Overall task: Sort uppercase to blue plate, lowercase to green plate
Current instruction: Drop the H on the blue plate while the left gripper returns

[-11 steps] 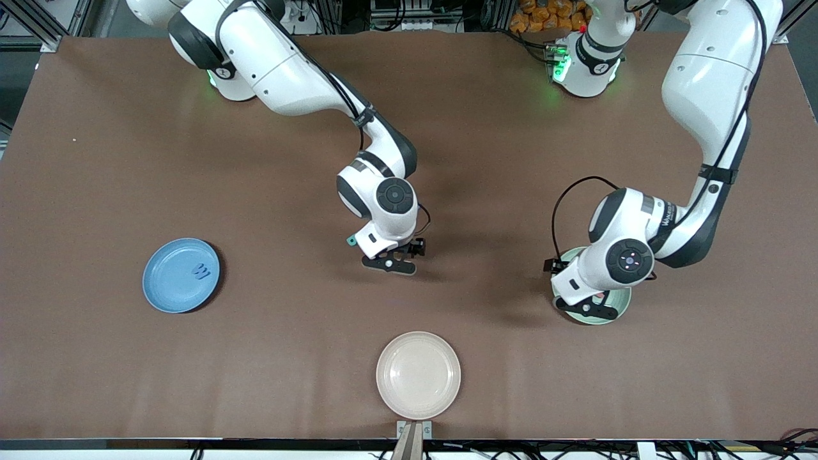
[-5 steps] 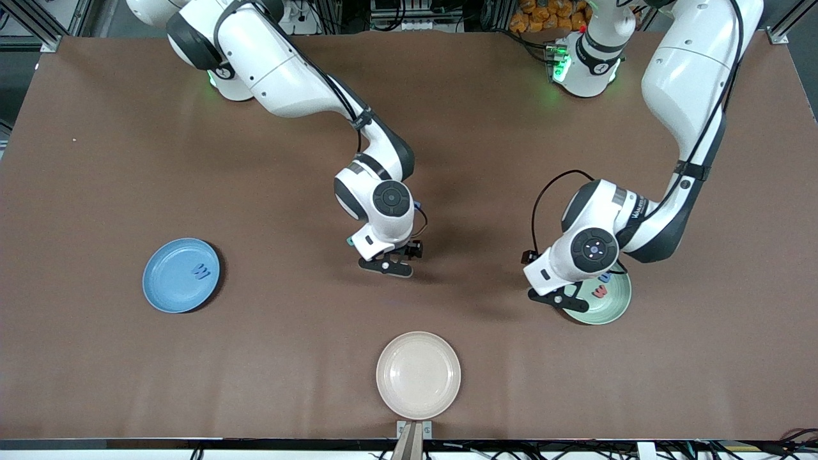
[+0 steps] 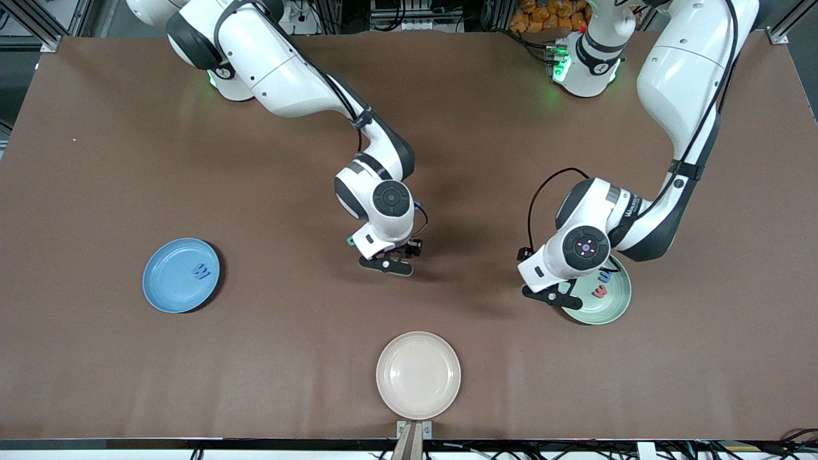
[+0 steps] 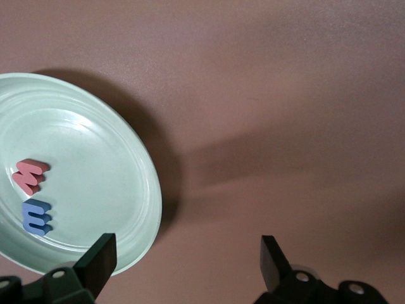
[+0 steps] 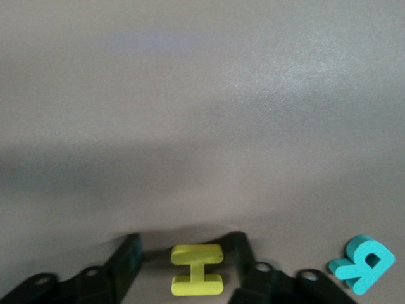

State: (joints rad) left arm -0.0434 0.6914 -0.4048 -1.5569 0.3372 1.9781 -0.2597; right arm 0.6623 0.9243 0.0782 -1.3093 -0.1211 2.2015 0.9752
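The beige plate [image 3: 418, 375] lies nearest the front camera, unused. The left gripper [image 3: 555, 296] hangs spread over the green plate [image 3: 612, 308] rim, to one side of the red w [image 3: 599, 291]. The right gripper [image 5: 183, 266] brackets the yellow H [image 5: 197, 270], not yet pinching; the teal R [image 5: 364, 262] lies beside it. The blue plate [image 3: 167, 284] holds a blue W [image 3: 200, 271].

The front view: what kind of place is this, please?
Most likely a robotics lab bench set up for a sorting exercise. Two white arms stand along one edge of a brown-covered table; a blue plate, green plate and beige plate lie on it; metal framing and cables edge it.
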